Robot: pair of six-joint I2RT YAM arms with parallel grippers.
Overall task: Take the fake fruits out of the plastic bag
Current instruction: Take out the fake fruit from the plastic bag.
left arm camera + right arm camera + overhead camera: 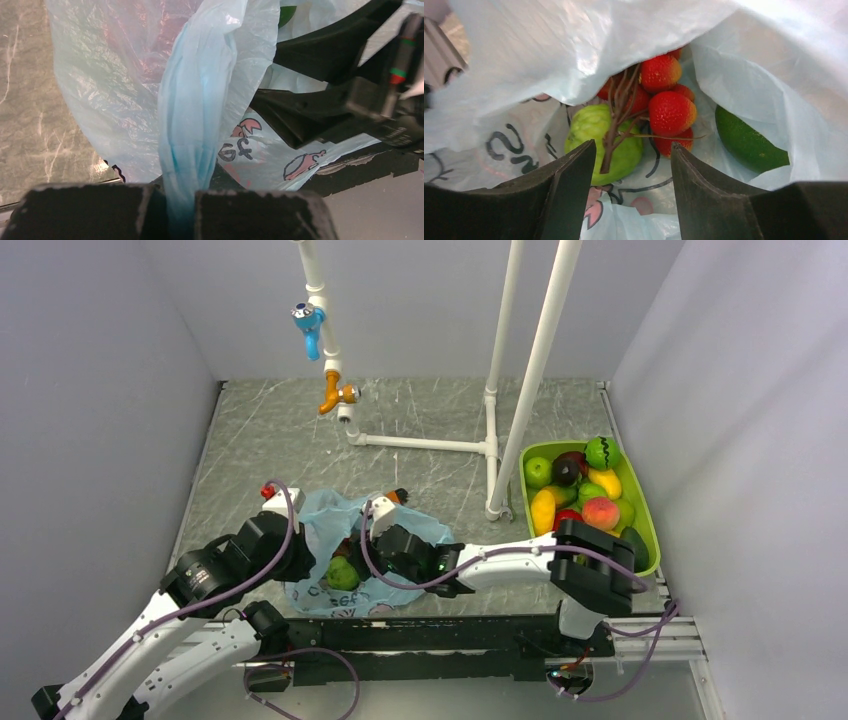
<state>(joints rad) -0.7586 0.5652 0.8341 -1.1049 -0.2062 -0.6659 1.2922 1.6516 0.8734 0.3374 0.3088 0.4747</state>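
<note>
Pinches plastic bag (312, 525) fold in left gripper (172, 202) by near edge; holds right gripper (631, 165) spread inside bag, just before red fruit bunch (664, 100).

**A robotics lab test cell**

Plain pale-grey walls (100, 390) box in a grey marble-patterned surface (420, 415) on three sides, which looks like a purpose-built booth rather than a lived-in room. The left arm (150, 640) and the right arm (505, 562) are white and black, with purple cables (292, 520) looped along them. Both are fixed to a black rail (400, 632) at the near edge. The props are stand-ins: a white pipe frame (540, 350) carrying a blue toy tap (310, 320) and an orange one (335, 392), and a green tray (648, 510) of fake fruits (600, 512).
</note>
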